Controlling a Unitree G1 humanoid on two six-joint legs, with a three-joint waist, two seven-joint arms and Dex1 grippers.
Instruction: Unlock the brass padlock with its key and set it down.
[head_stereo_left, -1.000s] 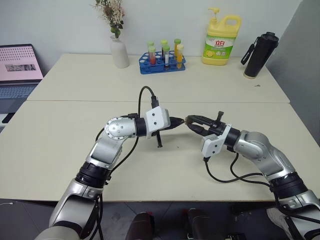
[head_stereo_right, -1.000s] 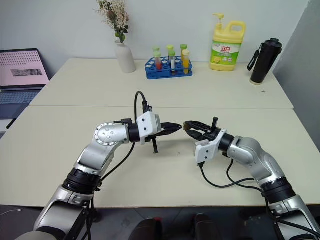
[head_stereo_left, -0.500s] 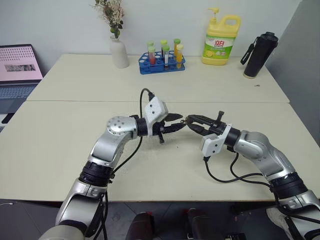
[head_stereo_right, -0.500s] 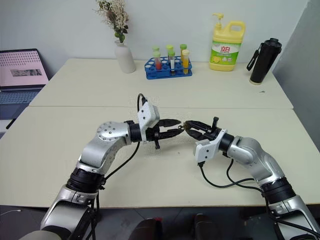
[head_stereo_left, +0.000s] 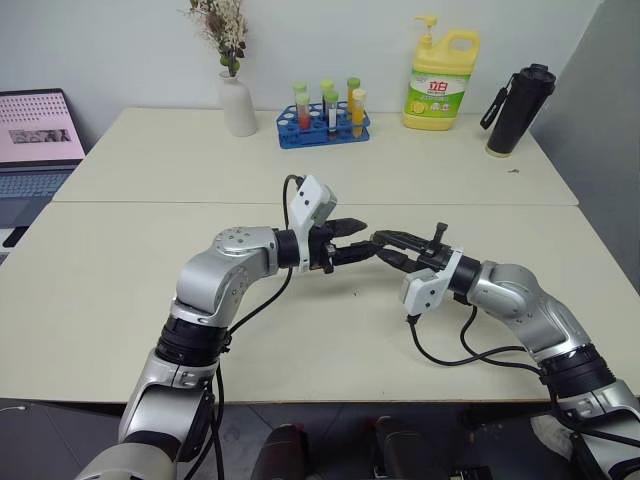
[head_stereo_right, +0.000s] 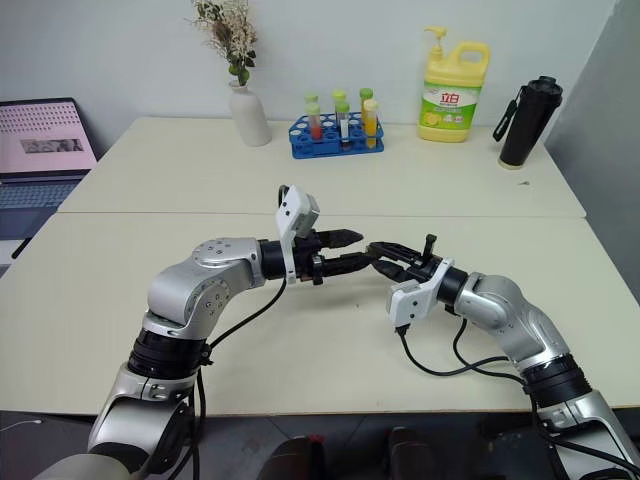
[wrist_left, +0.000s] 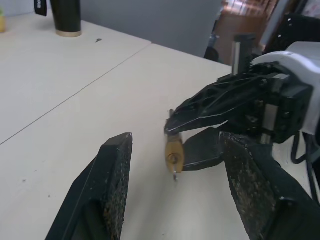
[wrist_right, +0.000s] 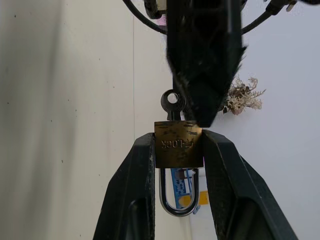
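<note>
Now | brass padlock (wrist_right: 178, 144) clamped between right jaws | key (wrist_right: 172, 103) inserted

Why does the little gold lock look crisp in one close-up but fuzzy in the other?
In the right wrist view the brass padlock sits sharp between the right gripper fingers, the key in it, the background washed pale. In the left wrist view the padlock is slightly blurred, and the left gripper fingers loom large and soft up close.

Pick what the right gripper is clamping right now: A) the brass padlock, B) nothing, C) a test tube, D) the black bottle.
A: in the right wrist view the right gripper has its two fingers pressed on either side of the brass padlock, with the key sticking out of it.
</note>
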